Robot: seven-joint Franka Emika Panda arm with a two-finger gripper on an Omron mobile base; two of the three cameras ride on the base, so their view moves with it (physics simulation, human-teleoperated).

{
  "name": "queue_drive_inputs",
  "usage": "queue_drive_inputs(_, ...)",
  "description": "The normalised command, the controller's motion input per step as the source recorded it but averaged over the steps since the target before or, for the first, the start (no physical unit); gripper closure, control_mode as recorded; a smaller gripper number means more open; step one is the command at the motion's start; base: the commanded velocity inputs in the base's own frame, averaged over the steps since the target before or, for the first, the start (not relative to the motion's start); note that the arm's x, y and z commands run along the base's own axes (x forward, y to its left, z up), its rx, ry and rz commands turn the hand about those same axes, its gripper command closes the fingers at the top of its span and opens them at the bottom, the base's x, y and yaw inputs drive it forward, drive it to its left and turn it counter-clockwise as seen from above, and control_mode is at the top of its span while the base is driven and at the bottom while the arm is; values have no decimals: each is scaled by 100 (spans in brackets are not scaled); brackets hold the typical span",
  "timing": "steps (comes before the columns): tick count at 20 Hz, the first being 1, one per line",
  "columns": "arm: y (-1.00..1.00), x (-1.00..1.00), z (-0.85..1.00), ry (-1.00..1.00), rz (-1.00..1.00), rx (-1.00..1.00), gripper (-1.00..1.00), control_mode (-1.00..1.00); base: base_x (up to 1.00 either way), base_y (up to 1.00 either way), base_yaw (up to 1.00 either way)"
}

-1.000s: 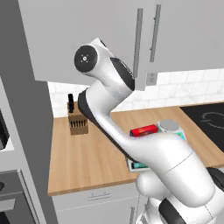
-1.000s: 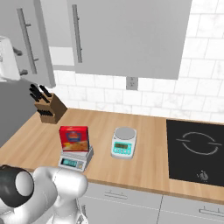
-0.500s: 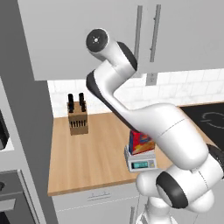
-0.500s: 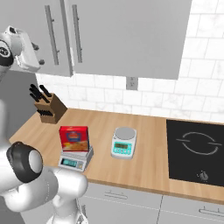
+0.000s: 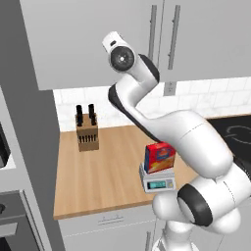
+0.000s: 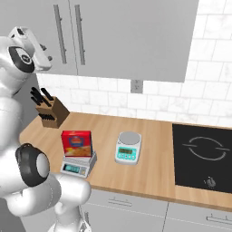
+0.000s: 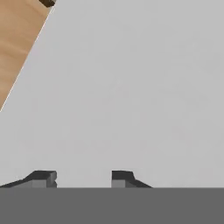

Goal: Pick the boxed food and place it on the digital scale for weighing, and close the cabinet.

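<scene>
The box [image 6: 77, 143] stands upright on the grey square scale [image 6: 77, 166], low down and well below the claw [image 7: 83, 177], so the weighing half of the task looks done (the round-pan scale [image 6: 128, 147] just beside it sits bare). What is left is the cabinet [image 6: 131, 36], and its doors look flush and shut from both base views, so I judge that step nearly or fully finished.

The claw is up high at the cabinet front, its two dark fingertips [image 7: 42, 177] standing apart and with nothing between them. The hand view looks straight onto a flat grey door face right ahead; whether the tips press on it I cannot tell. Far off to one side of that view, a wedge of wooden counter [image 7: 17, 39] shows.
</scene>
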Motion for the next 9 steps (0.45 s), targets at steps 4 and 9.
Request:
queue_drive_inputs(4, -49, 70, 0, -3, 12, 8, -100, -100, 0, 0, 0)
queue_drive_inputs(9, -77, 20, 0, -9, 11, 9, -100, -100, 0, 0, 0)
